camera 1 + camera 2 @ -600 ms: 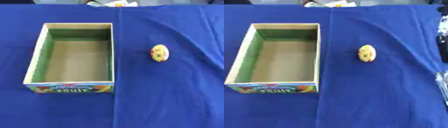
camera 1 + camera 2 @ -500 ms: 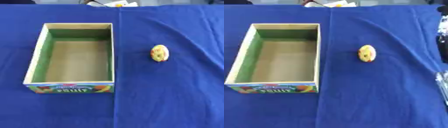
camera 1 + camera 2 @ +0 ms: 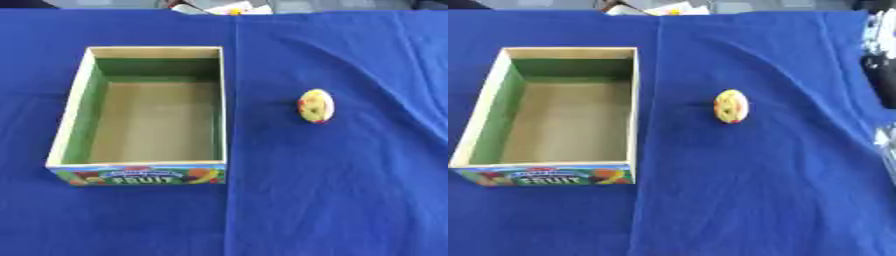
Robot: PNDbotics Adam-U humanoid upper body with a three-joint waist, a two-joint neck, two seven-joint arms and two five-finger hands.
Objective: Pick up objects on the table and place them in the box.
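Yellow egg-shaped toy (image 3: 316, 106) with red and green specks lies on the blue-clothed surface (image 3: 332, 200), to the right of the box (image 3: 70, 117) and well apart from it. The box is open-topped, green-walled, with a fruit label on its near side, and nothing shows inside. At the right edge of the right eye view some dark and silver machinery (image 3: 880, 65) shows, likely the right arm; I cannot tell whether any robot hand is open or closed, and the left one is out of sight. For the pickup, I'd come down over the toy's narrow sides, since a rounded shape may roll on cloth, then carry it left over the right wall and release low inside
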